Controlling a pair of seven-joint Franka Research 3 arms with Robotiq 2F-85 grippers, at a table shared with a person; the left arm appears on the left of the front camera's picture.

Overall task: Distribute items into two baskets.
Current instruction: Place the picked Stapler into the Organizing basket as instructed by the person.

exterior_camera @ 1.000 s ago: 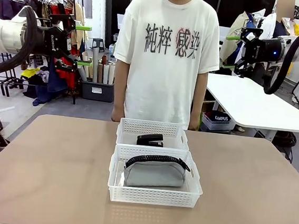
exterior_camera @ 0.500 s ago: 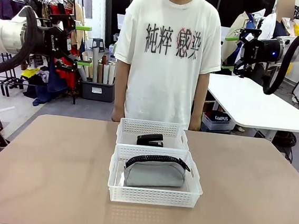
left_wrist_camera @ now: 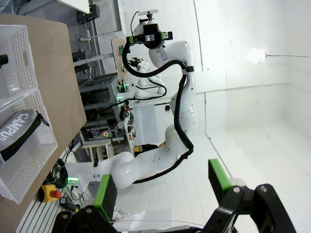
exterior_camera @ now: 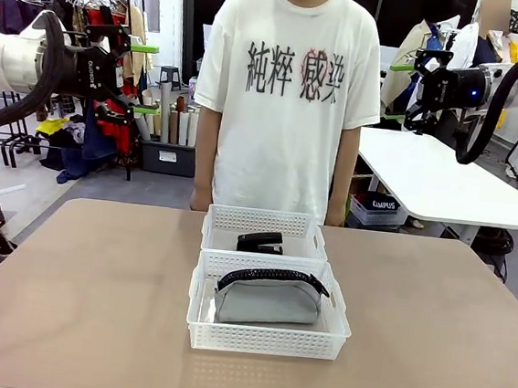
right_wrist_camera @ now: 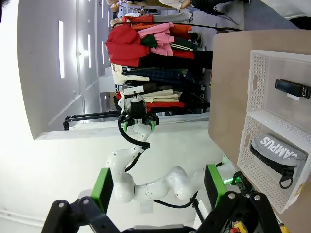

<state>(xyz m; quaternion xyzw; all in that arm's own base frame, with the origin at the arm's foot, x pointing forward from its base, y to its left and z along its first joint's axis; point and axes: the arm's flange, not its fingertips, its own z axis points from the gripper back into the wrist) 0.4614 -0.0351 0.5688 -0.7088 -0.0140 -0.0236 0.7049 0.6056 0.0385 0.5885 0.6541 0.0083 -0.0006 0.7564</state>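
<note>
Two baskets touching at table centre: far basket (exterior_camera: 265,222) at 12 o'clock holds black stapler (exterior_camera: 261,242); near basket (exterior_camera: 266,338) at 6 o'clock holds grey pouch (exterior_camera: 267,298). Left gripper (exterior_camera: 144,78) at 10 o'clock, right gripper (exterior_camera: 398,90) at 2 o'clock, both raised, jaws wide, empty. Distribution looks complete; next move likely none, arms rest.

The tan surface (exterior_camera: 92,306) carries two white lattice-sided baskets set end to end and touching, midway between the two raised hands and well below both. The nearer basket (exterior_camera: 266,340) is the larger; the smaller basket (exterior_camera: 265,222) sits just behind it, toward the person. The left hand (exterior_camera: 144,78) and right hand (exterior_camera: 399,90), both spread wide, hang well apart from the surface.
</note>
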